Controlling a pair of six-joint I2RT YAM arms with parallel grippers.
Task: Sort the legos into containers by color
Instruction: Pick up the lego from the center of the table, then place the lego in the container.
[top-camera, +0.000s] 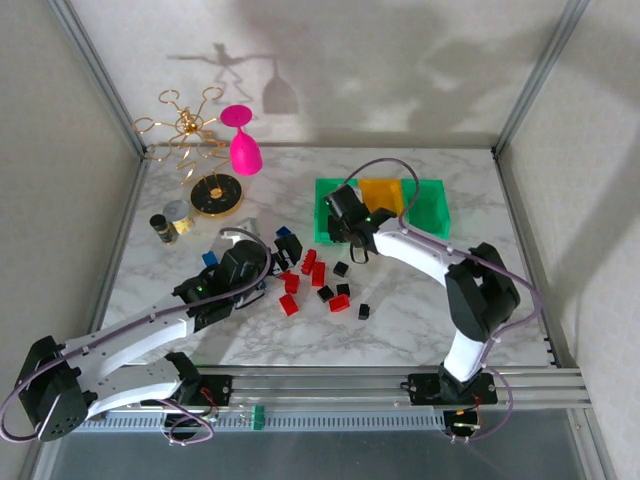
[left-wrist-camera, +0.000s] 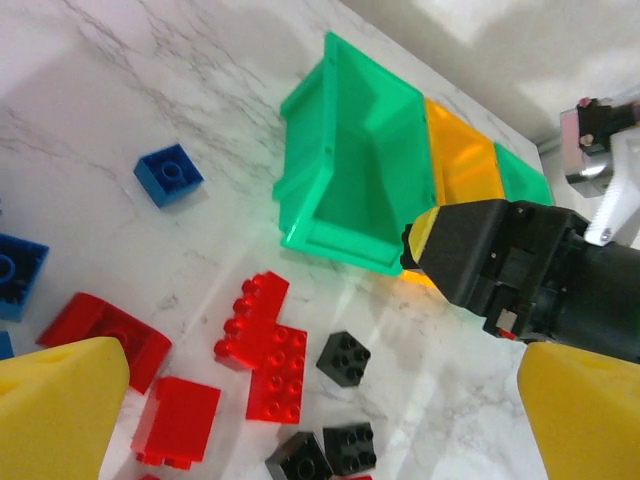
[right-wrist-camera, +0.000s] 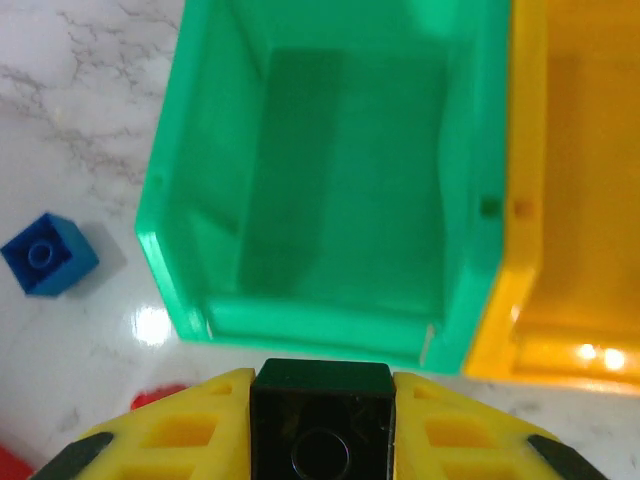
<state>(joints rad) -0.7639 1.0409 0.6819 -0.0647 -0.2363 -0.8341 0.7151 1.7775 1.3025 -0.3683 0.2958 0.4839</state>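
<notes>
My right gripper (right-wrist-camera: 322, 392) is shut on a black lego (right-wrist-camera: 322, 425), held just in front of the near wall of the empty left green container (right-wrist-camera: 330, 170). The orange-yellow container (right-wrist-camera: 580, 200) stands to its right, and a second green container (top-camera: 430, 205) stands beyond that. My left gripper (left-wrist-camera: 320, 440) hangs open over the pile, its yellow fingers (left-wrist-camera: 60, 410) far apart with nothing between them. Red legos (left-wrist-camera: 265, 345), black legos (left-wrist-camera: 344, 358) and a blue lego (left-wrist-camera: 168, 174) lie loose on the marble table. From above, the right gripper (top-camera: 340, 212) is at the green container and the left gripper (top-camera: 278, 255) is by the pile.
At the back left stand a gold wire rack (top-camera: 185, 125), a pink glass (top-camera: 243, 145), a black-and-gold disc (top-camera: 216, 195) and small jars (top-camera: 168, 222). Metal frame posts and walls enclose the table (top-camera: 420, 320). The two arms are apart, the left by the pile and the right at the left green container.
</notes>
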